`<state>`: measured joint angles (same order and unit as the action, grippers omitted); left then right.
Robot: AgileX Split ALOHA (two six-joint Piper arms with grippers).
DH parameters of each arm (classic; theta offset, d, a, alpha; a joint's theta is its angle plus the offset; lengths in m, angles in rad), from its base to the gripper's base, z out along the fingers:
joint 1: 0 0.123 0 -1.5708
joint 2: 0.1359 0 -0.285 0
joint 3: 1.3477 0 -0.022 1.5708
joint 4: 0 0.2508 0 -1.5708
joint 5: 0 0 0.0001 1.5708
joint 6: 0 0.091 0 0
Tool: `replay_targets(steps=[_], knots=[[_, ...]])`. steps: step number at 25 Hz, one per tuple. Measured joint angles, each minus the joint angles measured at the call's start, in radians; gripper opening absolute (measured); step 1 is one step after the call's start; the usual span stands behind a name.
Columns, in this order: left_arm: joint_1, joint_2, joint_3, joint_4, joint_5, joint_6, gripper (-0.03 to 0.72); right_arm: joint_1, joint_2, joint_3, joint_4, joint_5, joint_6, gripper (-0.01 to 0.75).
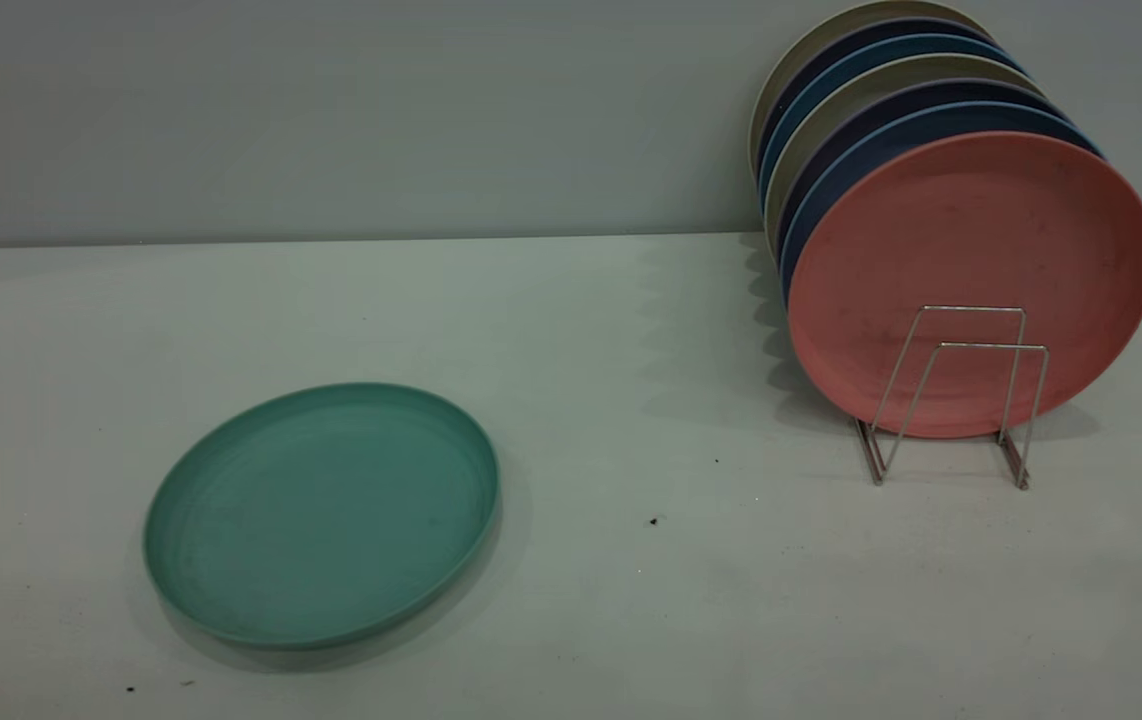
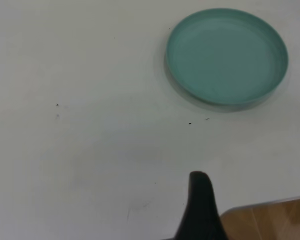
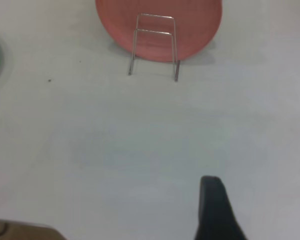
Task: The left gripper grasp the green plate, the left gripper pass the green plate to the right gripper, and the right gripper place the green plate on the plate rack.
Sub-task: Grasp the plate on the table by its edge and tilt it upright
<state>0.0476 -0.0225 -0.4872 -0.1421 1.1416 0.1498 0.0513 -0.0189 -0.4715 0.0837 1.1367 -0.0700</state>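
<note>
Soft, even light falls from above onto the pale table [image 1: 631,600]. The green plate [image 1: 321,515] casts a faint shadow at its lower right; the racked plates [image 1: 971,280] throw scalloped shadows leftward. Both wrist views look hazy, the near fingers blurred.

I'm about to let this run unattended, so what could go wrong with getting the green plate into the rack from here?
1. The green plate lies flat on the table, so the left gripper, still well short of it, may slip off its low rim.
2. The plate rack is already crowded; only the front loops by the pink plate stand free, so a misjudged placement could knock the leaning stack.
</note>
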Motion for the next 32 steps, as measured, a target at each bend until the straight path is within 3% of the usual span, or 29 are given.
replay_targets(steps=[32], knots=[[0.000,0.000,-0.006,-0.002,-0.021,0.001,0.589,0.000,0.000,0.000,0.000,-0.001,0.000,0.474]])
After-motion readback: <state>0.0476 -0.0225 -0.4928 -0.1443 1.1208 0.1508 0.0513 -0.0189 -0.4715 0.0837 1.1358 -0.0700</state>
